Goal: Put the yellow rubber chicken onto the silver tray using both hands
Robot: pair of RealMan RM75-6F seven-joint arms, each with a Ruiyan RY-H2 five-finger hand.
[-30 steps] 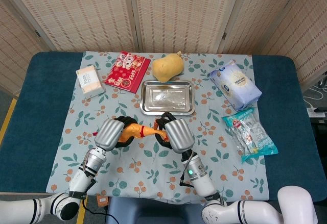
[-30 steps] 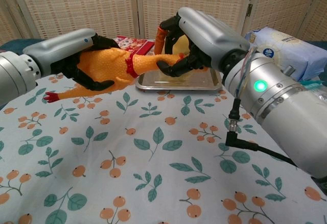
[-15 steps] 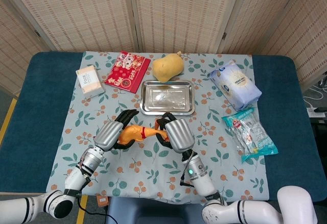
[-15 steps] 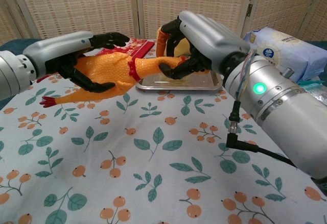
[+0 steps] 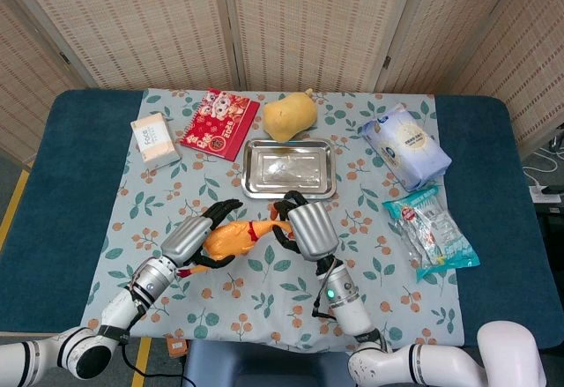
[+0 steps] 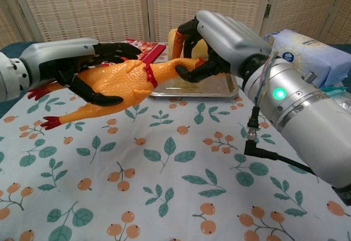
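The yellow rubber chicken (image 5: pixel 227 239) (image 6: pixel 118 82) lies stretched between my hands, just in front of the silver tray (image 5: pixel 289 144) (image 6: pixel 192 91). My right hand (image 5: pixel 308 228) (image 6: pixel 225 38) grips its neck and head end close to the tray's near edge. At the body end, my left hand (image 5: pixel 187 241) (image 6: pixel 66 60) has its fingers spread, some lying above the body and the thumb below, without closing on it. The chicken's red feet point toward the left. Nothing lies on the tray.
Behind the tray sit a yellow plush toy (image 5: pixel 289 115) and a red booklet (image 5: pixel 220 122). A tissue pack (image 5: pixel 152 138) lies at the far left; a wipes pack (image 5: pixel 405 149) and a snack bag (image 5: pixel 432 233) lie on the right.
My left hand has loosened from a full grip on the chicken's body and spread its fingers. The right hand keeps hold of the neck.
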